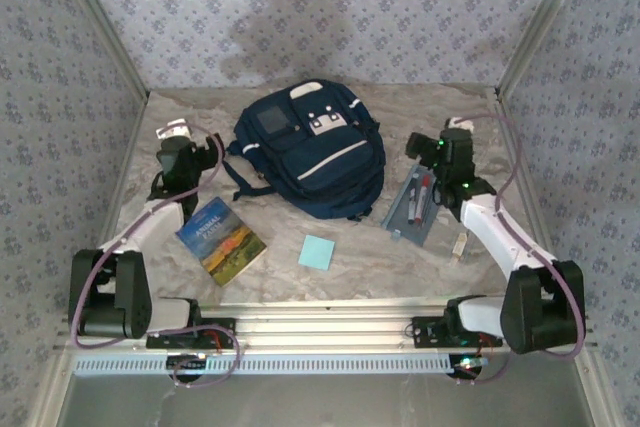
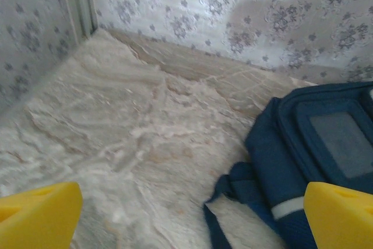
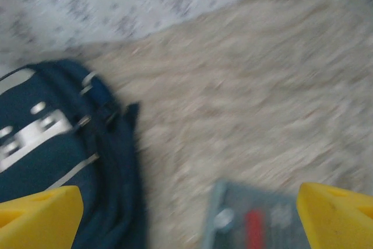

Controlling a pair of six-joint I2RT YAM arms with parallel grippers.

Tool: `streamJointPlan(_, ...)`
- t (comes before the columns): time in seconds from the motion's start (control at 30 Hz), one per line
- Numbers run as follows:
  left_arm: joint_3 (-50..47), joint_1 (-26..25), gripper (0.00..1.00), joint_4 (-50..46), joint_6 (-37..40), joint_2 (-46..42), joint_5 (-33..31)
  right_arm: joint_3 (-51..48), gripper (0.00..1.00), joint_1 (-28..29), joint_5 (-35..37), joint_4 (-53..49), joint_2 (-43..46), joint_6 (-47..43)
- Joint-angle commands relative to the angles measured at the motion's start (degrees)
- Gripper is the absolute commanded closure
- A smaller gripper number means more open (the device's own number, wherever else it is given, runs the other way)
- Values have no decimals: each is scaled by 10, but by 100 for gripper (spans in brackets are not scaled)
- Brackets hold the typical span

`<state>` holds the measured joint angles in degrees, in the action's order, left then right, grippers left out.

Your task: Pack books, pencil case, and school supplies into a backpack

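The navy backpack [image 1: 308,150] lies flat at the table's back centre, front patches up; its edge and a strap [image 2: 233,196] show in the left wrist view, its side [image 3: 52,144] in the right wrist view. The book [image 1: 221,240] lies front left. A small light-blue pad [image 1: 317,252] sits in front of the backpack. The grey-blue pencil case [image 1: 414,207] with red and dark pens lies right of the backpack, blurred in the right wrist view [image 3: 256,220]. My left gripper [image 1: 183,150] hangs open left of the backpack. My right gripper [image 1: 435,149] hangs open above the pencil case's far end.
Patterned walls close the table on three sides. A small white object [image 1: 459,245] lies near the right arm. An aluminium rail [image 1: 330,332] runs along the near edge. Bare marbled table [image 2: 134,138] stretches left of the backpack.
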<state>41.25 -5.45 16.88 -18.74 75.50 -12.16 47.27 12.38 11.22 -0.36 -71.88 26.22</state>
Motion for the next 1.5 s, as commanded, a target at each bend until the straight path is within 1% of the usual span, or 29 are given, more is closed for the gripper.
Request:
streamJointPlan(0.0, 13, -8, 2, -59, -109, 20, 44, 14, 3, 54, -24, -116, -17, 145)
streamJointPlan(0.13, 54, -8, 2, -74, -149, 77, 90, 26, 5, 104, -65, -109, -61, 218)
streamJointPlan(0.2, 80, -8, 3, -88, -163, 113, 102, 29, 5, 126, -81, -93, -93, 240)
streamJointPlan(0.27, 99, -8, 3, -82, -181, 147, 127, 35, 6, 138, -88, -76, -121, 248)
streamJointPlan(0.4, 135, -8, 4, -50, -229, 221, 188, 27, 7, 140, -97, -13, -159, 262)
streamJointPlan(0.47, 158, -8, 7, -36, -242, 257, 221, 28, 8, 140, -96, 6, -173, 266)
streamJointPlan(0.53, 180, -8, 9, -21, -256, 292, 247, 31, 11, 139, -101, 24, -192, 265)
streamJointPlan(0.63, 208, -9, 10, -12, -264, 330, 265, 35, 15, 136, -114, 42, -217, 268)
streamJointPlan(0.77, 238, -9, 16, -13, -273, 373, 281, 36, 18, 128, -121, 62, -239, 273)
streamJointPlan(0.93, 244, -11, 30, 9, -294, 406, 313, 39, 21, 113, -129, 80, -256, 270)
streamJointPlan(0.97, 243, -11, 36, 13, -298, 408, 315, 40, 23, 110, -133, 83, -259, 269)
streamJointPlan(1.03, 237, -11, 54, 24, -303, 409, 327, 44, 26, 103, -140, 86, -267, 268)
streamJointPlan(1.13, 225, -12, 77, 34, -314, 403, 347, 51, 28, 93, -143, 89, -278, 261)
streamJointPlan(1.17, 220, -12, 86, 35, -317, 399, 353, 54, 30, 88, -147, 92, -283, 256)
streamJointPlan(1.2, 213, -13, 98, 35, -323, 393, 357, 59, 32, 84, -152, 95, -288, 250)
streamJointPlan(1.23, 204, -16, 100, 35, -328, 383, 358, 66, 33, 79, -153, 95, -293, 243)
streamJointPlan(1.37, 163, -26, 100, 31, -350, 333, 361, 98, 34, 61, -147, 90, -311, 207)
streamJointPlan(1.47, 129, -46, 100, 25, -369, 281, 357, 138, 34, 41, -158, 83, -339, 172)
